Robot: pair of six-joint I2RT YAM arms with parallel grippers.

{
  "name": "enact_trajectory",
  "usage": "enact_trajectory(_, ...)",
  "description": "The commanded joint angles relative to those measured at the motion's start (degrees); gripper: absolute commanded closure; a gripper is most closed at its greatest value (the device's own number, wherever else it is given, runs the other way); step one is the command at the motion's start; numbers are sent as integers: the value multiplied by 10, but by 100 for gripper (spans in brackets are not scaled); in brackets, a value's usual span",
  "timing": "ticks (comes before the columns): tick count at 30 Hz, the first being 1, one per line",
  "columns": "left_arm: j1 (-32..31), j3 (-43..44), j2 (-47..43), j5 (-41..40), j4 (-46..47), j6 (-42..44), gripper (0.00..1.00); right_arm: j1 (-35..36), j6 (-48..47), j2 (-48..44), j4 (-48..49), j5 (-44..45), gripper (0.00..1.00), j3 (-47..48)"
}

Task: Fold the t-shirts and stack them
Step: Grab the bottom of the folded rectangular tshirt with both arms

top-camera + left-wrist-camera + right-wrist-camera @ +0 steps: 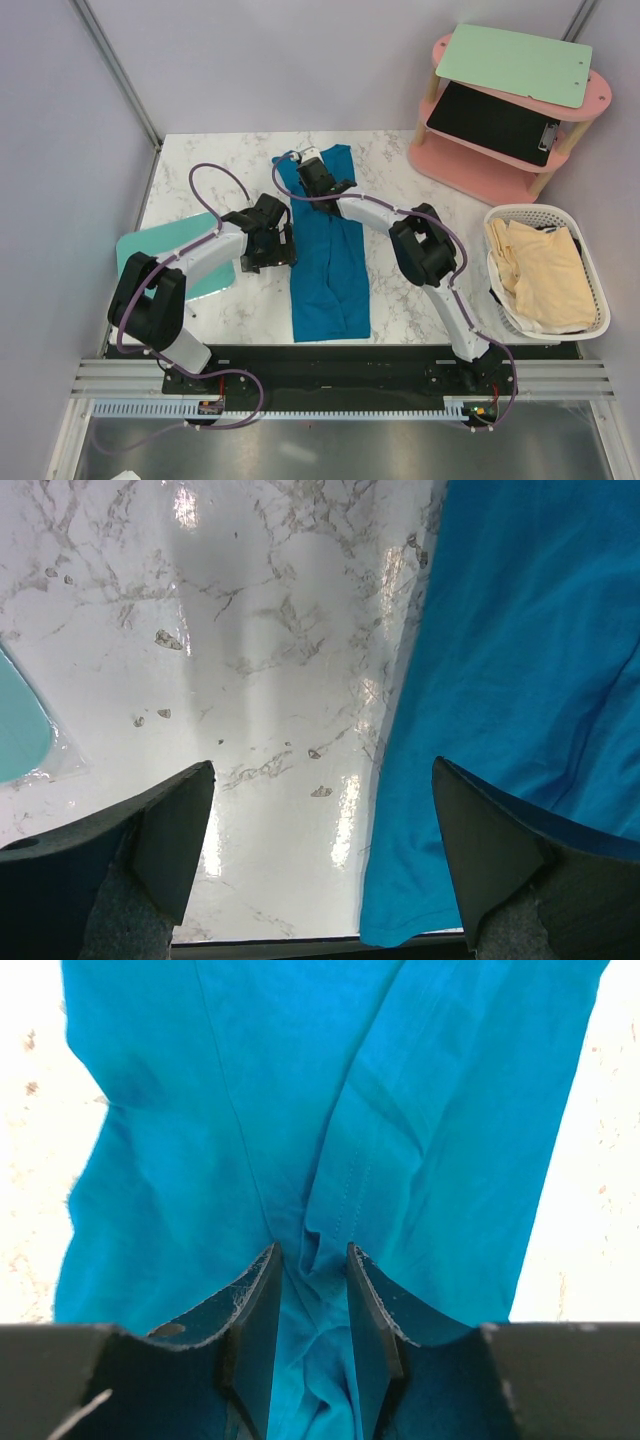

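Note:
A deep teal-blue t-shirt (330, 270) lies folded lengthwise into a long strip down the middle of the marble table (400, 300). My right gripper (312, 165) is at the strip's far end, its jaws closing on a bunched ridge of the teal t-shirt (250, 1080) between its fingers (255, 1310). My left gripper (275, 250) hangs wide open beside the strip's left edge, above bare marble; the teal t-shirt (510, 660) edge runs just inside its right finger (490, 840). Pale cream-yellow t-shirts (540, 270) lie crumpled in the basket.
A white mesh basket (530, 210) stands at the table's right edge. A mint-green board (200, 260) lies flat at the left, under the left arm. A pink two-tier shelf (480, 165) at the back right holds a green clipboard (515, 62) and a black one (495, 122).

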Motion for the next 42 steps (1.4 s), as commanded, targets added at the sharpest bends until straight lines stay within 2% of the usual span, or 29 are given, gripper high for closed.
enact_trajectory(1, 3, -6, -7, -1, 11, 17, 4, -1, 4, 11, 1, 14, 61, 22)
enact_trajectory(3, 3, -7, -8, -2, 11, 16, 4, 0, 4, 11, 3, 17, 63, 21)
enact_trajectory(4, 3, -8, -11, -2, 11, 17, 4, -1, 4, 10, 2, 17, 77, 20)
enact_trajectory(7, 3, -11, -12, -3, 11, 16, 5, -1, 9, 5, 4, 28, 100, 16)
enact_trajectory(18, 3, -16, -8, -3, 12, 13, 6, -12, 44, -70, 61, 74, 100, -85)
enact_trajectory(24, 3, -15, -5, 3, 12, 14, 6, -41, 85, -91, 69, 48, 100, -120)
enact_trajectory(26, 3, -13, -4, 5, 12, 15, 6, -43, 79, -89, 69, 37, 95, -120)
enact_trajectory(27, 3, -13, -4, 7, 12, 14, 6, -43, 78, -90, 69, 33, 84, -120)
enact_trajectory(30, 1, -12, -10, 14, 14, 13, 6, -43, 76, -92, 73, 29, 71, -126)
enact_trajectory(34, -8, -6, -27, 21, 17, 8, 10, -44, 76, -98, 82, 20, 69, -129)
enact_trajectory(35, -12, -4, -33, 22, 17, 7, 13, -43, 76, -102, 89, 19, 68, -130)
enact_trajectory(37, -28, 5, -37, 20, 19, 3, 40, -43, 74, -107, 99, 16, 68, -135)
enact_trajectory(38, -39, 13, -38, 17, 19, 2, 80, -43, 73, -111, 110, 13, 69, -138)
enact_trajectory(39, -44, 17, -38, 17, 21, -2, 96, -45, 71, -112, 115, 9, 68, -135)
enact_trajectory(42, -72, 31, -27, 20, 31, -12, 98, -49, 66, -109, 127, 5, 71, -115)
